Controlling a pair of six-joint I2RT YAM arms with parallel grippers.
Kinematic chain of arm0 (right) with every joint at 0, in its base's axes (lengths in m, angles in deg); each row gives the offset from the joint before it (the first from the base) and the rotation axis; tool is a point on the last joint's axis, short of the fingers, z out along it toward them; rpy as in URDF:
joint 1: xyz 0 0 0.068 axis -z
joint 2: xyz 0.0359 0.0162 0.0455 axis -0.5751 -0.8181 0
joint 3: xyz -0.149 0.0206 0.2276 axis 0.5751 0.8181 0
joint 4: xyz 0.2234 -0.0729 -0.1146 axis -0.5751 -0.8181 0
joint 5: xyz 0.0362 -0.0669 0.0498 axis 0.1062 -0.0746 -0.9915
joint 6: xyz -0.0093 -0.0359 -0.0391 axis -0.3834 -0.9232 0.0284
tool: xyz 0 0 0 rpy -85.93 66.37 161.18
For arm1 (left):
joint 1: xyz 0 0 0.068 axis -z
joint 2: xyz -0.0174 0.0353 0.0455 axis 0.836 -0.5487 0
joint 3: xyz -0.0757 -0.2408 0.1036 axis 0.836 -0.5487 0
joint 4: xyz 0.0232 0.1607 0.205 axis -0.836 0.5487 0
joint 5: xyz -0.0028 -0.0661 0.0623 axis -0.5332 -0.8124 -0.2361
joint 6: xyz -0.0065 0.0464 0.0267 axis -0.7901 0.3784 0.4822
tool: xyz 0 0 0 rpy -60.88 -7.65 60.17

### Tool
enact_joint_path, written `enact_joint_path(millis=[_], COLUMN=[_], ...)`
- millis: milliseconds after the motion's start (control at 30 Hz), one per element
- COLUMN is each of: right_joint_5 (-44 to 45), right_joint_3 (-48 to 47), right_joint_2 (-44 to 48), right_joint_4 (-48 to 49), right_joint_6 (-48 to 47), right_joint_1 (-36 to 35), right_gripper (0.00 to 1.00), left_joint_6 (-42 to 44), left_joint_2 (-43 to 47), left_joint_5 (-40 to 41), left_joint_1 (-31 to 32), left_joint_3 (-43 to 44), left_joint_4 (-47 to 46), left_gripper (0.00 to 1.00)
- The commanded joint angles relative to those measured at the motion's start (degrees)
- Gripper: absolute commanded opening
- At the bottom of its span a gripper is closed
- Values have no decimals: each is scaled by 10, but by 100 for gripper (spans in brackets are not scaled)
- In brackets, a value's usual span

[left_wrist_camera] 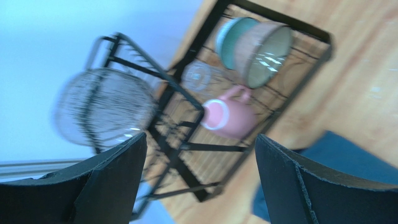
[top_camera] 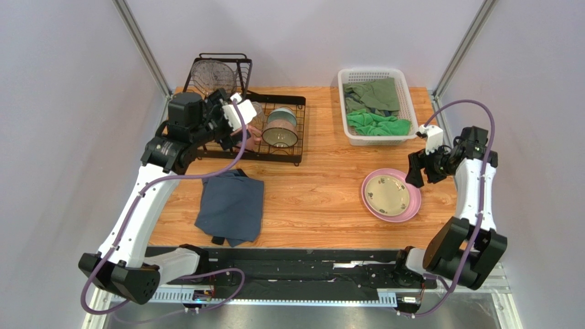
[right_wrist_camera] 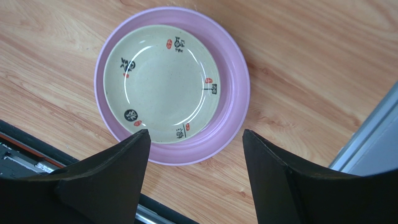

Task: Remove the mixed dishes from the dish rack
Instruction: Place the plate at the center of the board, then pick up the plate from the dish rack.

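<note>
The dish rack [left_wrist_camera: 215, 148], far left on the table [top_camera: 323, 192], holds the pink mug [left_wrist_camera: 229, 117] on its lower tray, with the clear glass [left_wrist_camera: 196, 77] and the bowl [left_wrist_camera: 261, 53] just beyond. The left gripper [left_wrist_camera: 201, 144] faces the mug without touching it, jaws wide apart and empty. Toward the right, the cream plate [right_wrist_camera: 161, 84] sits inside the pink plate [right_wrist_camera: 231, 93] (both flat on the wood). The right gripper [right_wrist_camera: 196, 140] hovers over them, spread wide, holding nothing
</note>
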Motion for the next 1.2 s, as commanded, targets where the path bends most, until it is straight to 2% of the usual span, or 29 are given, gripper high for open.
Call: enact_joint_path(millis=[0, 267, 400, 667, 867, 1033, 1167], right_joint_5=[-38, -69, -86, -102, -110, -119, -123], right_joint_3=[-36, -50, -63, -62, -61, -65, -65], right_joint_2=[50, 84, 65, 45, 23, -3, -17], right_joint_4=[-22, -21, -30, -18, -15, -11, -10], right_joint_6=[13, 43, 48, 24, 17, 20, 19], right_joint_1=[-13, -56, -60, -61, -61, -61, -61], right_gripper=[79, 83, 83, 83, 83, 82, 82], left_joint_6=[141, 297, 417, 516, 601, 624, 627], left_joint_2=[-54, -207, -269, -399, -449, -481, -499], left_joint_5=[62, 89, 88, 48, 34, 15, 19], left_joint_1=[-2, -33, -51, -84, -103, -113, -118], left_joint_3=[101, 288, 375, 530, 564, 590, 591], left_joint_4=[-4, 63, 99, 182, 209, 228, 200], left_gripper=[93, 93, 93, 92, 92, 90, 90])
